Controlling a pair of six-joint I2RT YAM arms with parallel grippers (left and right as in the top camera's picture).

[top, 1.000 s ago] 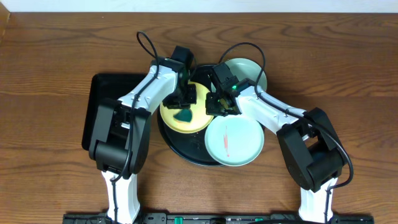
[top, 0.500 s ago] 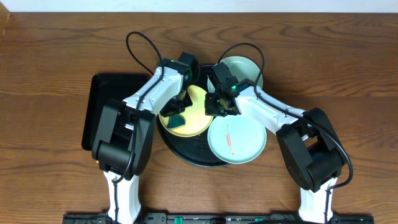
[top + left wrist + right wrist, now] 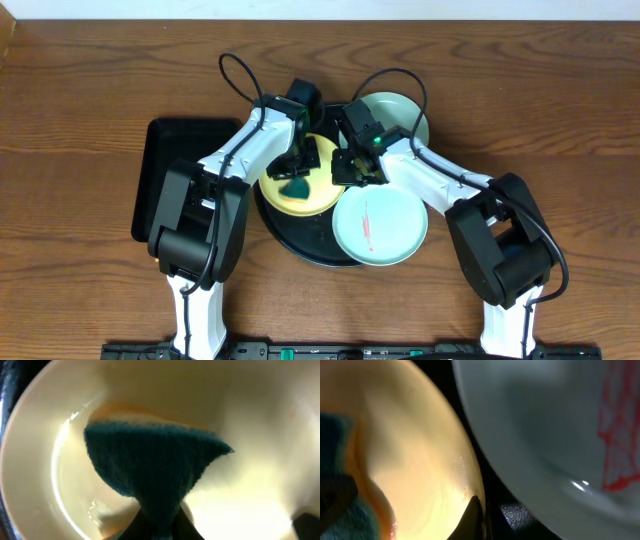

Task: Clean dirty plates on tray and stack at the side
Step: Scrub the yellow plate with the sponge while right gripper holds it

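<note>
As the left gripper (image 3: 297,178) pinches a dark green sponge (image 3: 150,470) onto the pale yellow round plate (image 3: 265,480) — right gripper (image 3: 350,172) closure unclear — a red-streaked mint round plate (image 3: 392,232) waits uncleaned.

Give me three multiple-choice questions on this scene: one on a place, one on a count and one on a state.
1. Where is the green sponge?
A. On the yellow plate
B. In a cup
C. On the floor

2. How many plates are in view?
A. Two
B. Five
C. Three

3. What state is the front blue plate in?
A. Spotless
B. Streaked with red
C. Broken in half

Answers:
1 A: the left hand holds it on the yellow plate.
2 C: there is one yellow plate and two blue, with the second blue plate at the back.
3 B: a thin red line runs down its middle.
</note>
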